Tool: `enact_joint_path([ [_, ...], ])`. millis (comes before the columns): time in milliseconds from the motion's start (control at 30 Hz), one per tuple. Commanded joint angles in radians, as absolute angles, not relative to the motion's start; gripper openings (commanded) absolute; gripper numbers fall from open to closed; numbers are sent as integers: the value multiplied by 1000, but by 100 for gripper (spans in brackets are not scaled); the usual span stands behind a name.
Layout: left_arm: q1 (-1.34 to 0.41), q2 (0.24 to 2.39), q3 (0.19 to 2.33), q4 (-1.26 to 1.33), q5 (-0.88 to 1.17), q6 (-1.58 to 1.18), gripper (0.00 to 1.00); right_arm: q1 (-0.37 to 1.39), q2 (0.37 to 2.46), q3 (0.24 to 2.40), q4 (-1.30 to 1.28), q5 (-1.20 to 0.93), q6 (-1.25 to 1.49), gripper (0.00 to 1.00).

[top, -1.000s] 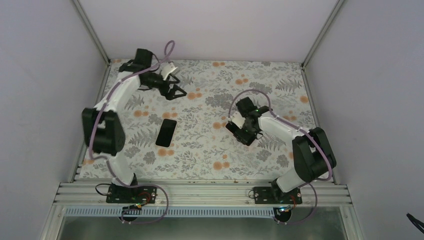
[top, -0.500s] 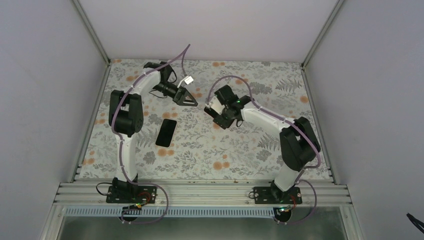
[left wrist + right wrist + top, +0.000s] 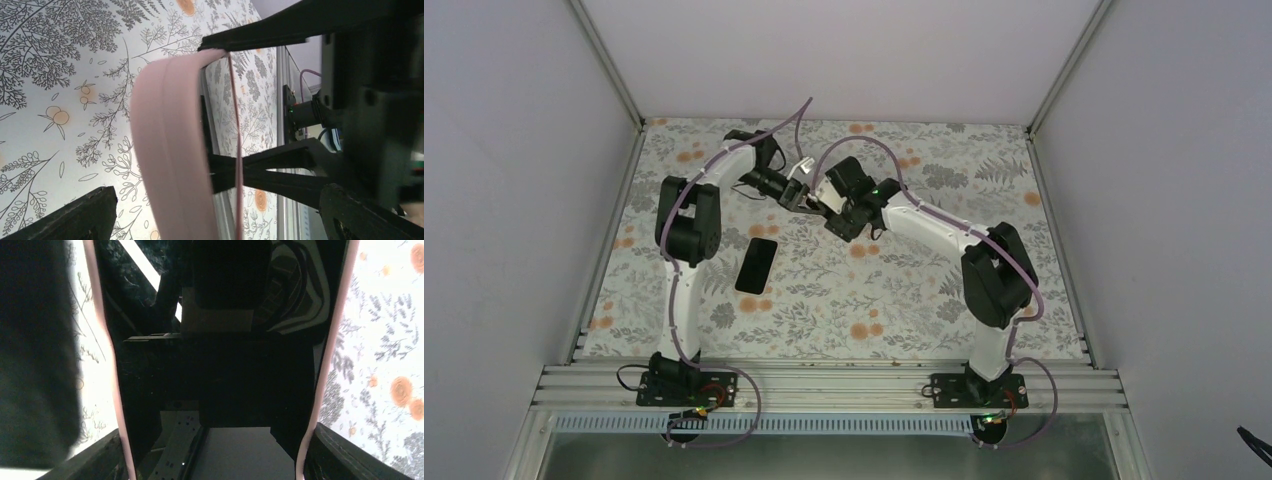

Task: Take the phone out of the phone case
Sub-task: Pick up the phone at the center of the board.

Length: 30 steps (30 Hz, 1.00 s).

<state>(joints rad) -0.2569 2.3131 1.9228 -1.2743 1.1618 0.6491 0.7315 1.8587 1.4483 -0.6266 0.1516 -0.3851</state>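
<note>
The phone sits in a pink phone case; its dark glossy face fills the right wrist view between the two pink rims. My right gripper is shut across the case's width and holds it off the table, at the back centre. In the left wrist view the case shows edge-on, with the right gripper's black fingers clamped on it. My left gripper is wide open with the case's end between its fingers, not touching either. From above it meets the right gripper.
A flat black phone-sized rectangle lies on the floral cloth, left of centre and nearer than the grippers. Grey walls close in the table at the back and both sides. The metal rail with the arm bases runs along the near edge.
Both arms swung toward each other. The right gripper carried the cased phone left and back; the left gripper moved right until its open fingers came round the case. The black rectangle stayed put.
</note>
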Motion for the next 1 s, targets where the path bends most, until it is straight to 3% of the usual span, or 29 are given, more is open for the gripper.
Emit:
enact_joint_path([
  [0, -268, 2331, 1967, -1246, 1168, 618, 100, 755, 1861, 1511, -544, 138, -391, 57],
  [100, -269, 2348, 1998, -1263, 1178, 622, 91, 766, 1875, 1514, -537, 146, -397, 57],
  [233, -269, 2376, 2047, -1311, 1192, 643, 63, 769, 1885, 1506, -519, 146, -396, 57],
  [367, -269, 2385, 2054, -1349, 1211, 681, 51, 770, 1875, 1497, -498, 159, -389, 57],
  [400, -269, 2384, 2052, -1357, 1216, 688, 45, 770, 1872, 1495, -493, 166, -387, 56],
  [467, -271, 2374, 2034, -1358, 1216, 701, 21, 770, 1865, 1491, -484, 180, -383, 56],
  [533, -270, 2355, 2016, -1358, 1206, 713, 11, 769, 1859, 1489, -477, 197, -375, 57],
  [667, -270, 2323, 1978, -1358, 1197, 733, 2, 770, 1842, 1471, -461, 212, -374, 60],
  [800, -272, 2287, 1964, -1358, 1188, 754, 2, 764, 1804, 1444, -464, 187, -384, 95],
  [833, -274, 2275, 1964, -1358, 1172, 763, 2, 757, 1775, 1432, -485, 151, -394, 99],
  [967, -293, 2183, 1961, -1337, 1038, 815, 2, 696, 1628, 1387, -603, -56, -481, 100],
])
